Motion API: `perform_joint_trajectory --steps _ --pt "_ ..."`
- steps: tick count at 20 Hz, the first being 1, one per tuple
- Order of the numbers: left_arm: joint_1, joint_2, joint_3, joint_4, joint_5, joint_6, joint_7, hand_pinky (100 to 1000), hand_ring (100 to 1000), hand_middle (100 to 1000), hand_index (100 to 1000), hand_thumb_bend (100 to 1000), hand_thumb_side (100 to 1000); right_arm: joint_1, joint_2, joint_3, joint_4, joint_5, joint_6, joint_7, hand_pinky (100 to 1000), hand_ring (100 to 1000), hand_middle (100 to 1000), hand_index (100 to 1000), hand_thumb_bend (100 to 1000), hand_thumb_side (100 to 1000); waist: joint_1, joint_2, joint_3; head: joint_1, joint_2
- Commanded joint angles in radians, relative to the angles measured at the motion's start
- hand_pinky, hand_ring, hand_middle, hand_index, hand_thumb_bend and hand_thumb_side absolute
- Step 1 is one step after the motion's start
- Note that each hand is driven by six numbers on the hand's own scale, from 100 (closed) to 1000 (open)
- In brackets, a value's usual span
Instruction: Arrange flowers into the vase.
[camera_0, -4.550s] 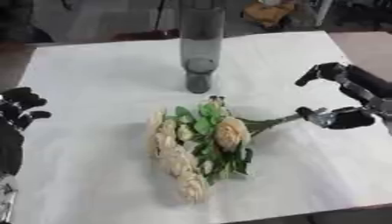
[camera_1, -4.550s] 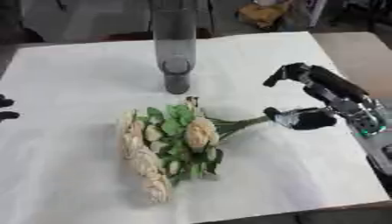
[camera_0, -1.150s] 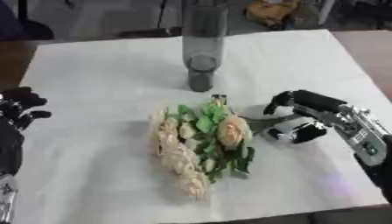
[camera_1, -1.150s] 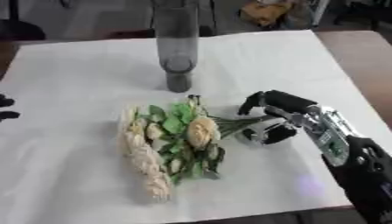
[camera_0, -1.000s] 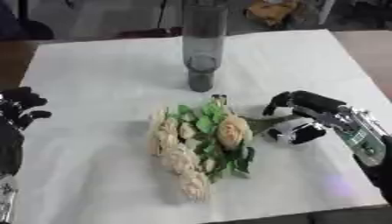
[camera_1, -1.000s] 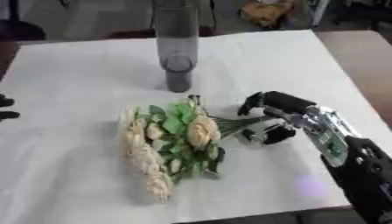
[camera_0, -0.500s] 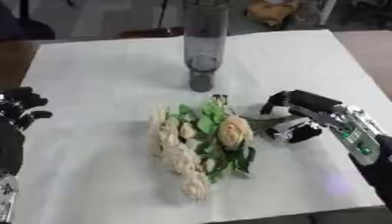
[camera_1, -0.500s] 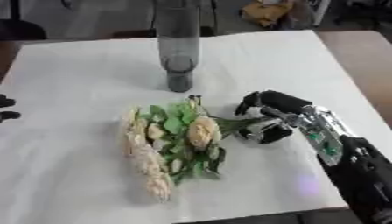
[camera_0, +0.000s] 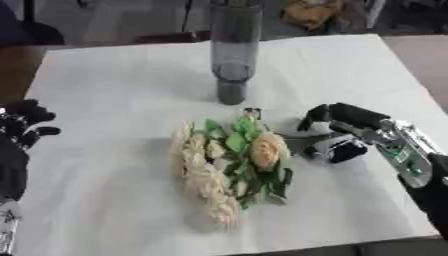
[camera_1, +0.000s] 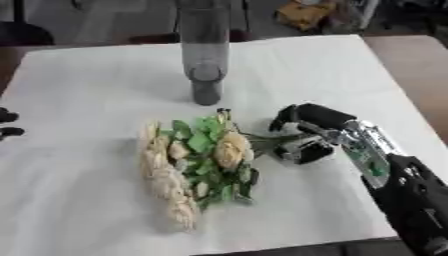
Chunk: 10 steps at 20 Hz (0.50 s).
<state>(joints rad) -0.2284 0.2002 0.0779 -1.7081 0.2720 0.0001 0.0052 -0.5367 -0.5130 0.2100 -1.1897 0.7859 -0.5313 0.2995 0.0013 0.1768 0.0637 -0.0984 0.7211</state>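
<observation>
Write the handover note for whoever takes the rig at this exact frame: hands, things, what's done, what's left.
Right hand: still open at the stems of the bouquet, which lies flat on the white table.
Left hand: idle at the left edge, holding nothing.
Vase: upright at the far middle of the table, no flowers in it.
Done: right hand brought to the stems.
Left: grip the stems, lift the bouquet and set the stems into the vase.

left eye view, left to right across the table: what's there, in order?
left hand, idle at the left edge → bouquet of cream flowers lying on the white table → right hand, still open at the bouquet's stem end. The grey vase stands farther back, above the bouquet, so it has no clear slot in this order.
</observation>
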Motion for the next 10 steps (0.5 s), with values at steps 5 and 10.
perform_joint_trajectory --steps 5,10 --pt "-0.01 0.004 0.001 -0.01 0.003 -0.001 -0.001 571 644 552 656 626 803 -0.017 -0.013 -0.013 0.01 0.023 0.005 -0.019 755 745 623 761 282 294 0.013 -0.024 0.0 0.002 0.006" --pt "-0.01 0.004 0.001 -0.01 0.003 -0.001 -0.001 571 644 552 655 625 804 -0.023 -0.006 -0.014 0.011 0.021 0.008 -0.02 755 745 623 762 277 295 0.014 -0.025 0.003 0.002 0.005"
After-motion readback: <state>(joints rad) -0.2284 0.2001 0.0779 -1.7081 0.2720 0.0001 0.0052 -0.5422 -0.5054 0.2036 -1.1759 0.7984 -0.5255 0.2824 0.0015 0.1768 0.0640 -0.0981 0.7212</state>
